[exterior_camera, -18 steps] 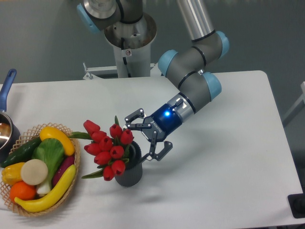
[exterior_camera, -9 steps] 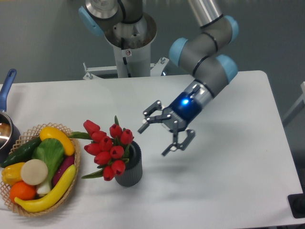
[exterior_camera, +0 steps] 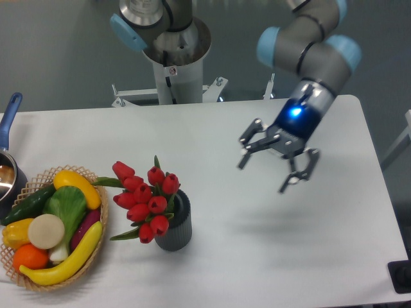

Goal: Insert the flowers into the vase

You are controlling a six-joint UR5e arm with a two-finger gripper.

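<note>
The flowers (exterior_camera: 145,199), a bunch of red tulip buds with green leaves, stand in the vase (exterior_camera: 174,228), a small dark grey ribbed cylinder on the white table. The buds lean out to the vase's left. My gripper (exterior_camera: 263,173) is open and empty, in the air well to the right of and above the vase, fingers spread and pointing down-left.
A wicker basket (exterior_camera: 96,256) of fruit and vegetables sits at the left, close to the flowers. A pot with a blue handle (exterior_camera: 9,115) is at the far left edge. The metal robot pedestal (exterior_camera: 174,61) stands behind the table.
My open gripper has drawn away from the vase, moving right and up. The flowers stay in the vase and have not moved.
</note>
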